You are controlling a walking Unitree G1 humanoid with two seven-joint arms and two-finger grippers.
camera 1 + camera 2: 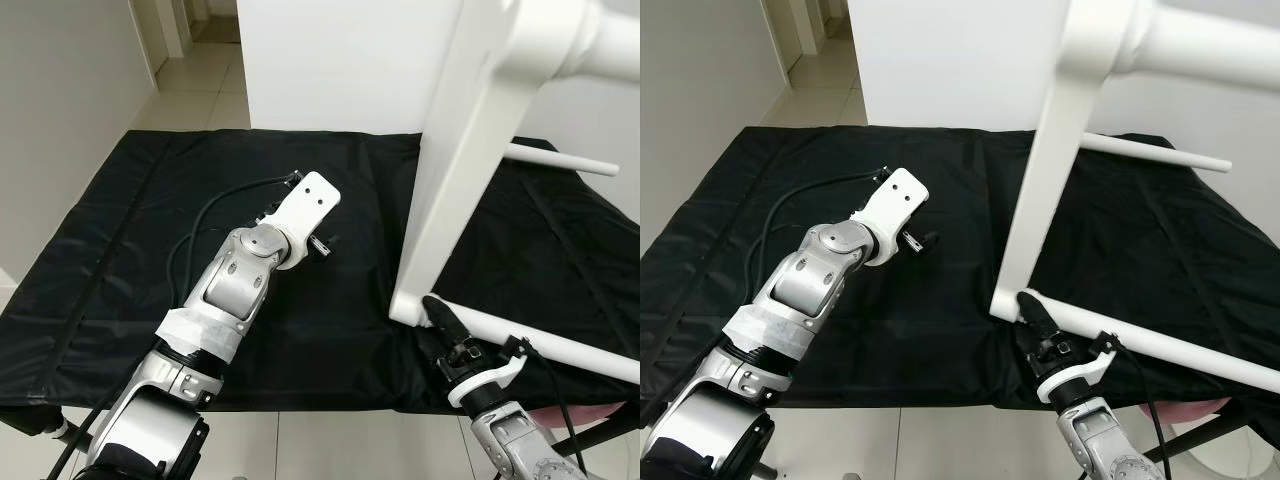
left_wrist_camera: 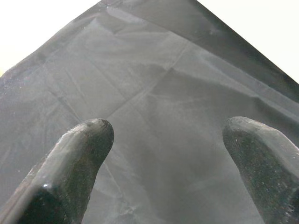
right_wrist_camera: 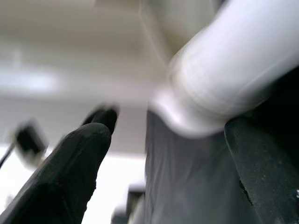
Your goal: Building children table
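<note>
A white children's table frame [image 1: 460, 170] stands tilted on a black mat [image 1: 130, 230], one corner resting on the mat at the right. A thin white rod [image 1: 560, 160] sticks out behind it, and a white rail [image 1: 570, 350] runs along the mat to the right. My right gripper [image 1: 442, 318] is at that lower corner. In the right wrist view its fingers [image 3: 84, 154] stand open, with a round white leg [image 3: 233, 74] close between them. My left gripper [image 2: 168, 128] reaches over the bare mat left of the frame, open and holding nothing.
A white wall panel [image 1: 340, 60] rises behind the mat. Tiled floor [image 1: 200, 80] leads to a doorway at the back left, and a pale wall [image 1: 60, 100] runs along the left. Something pink [image 1: 590, 410] lies under the mat's right front edge.
</note>
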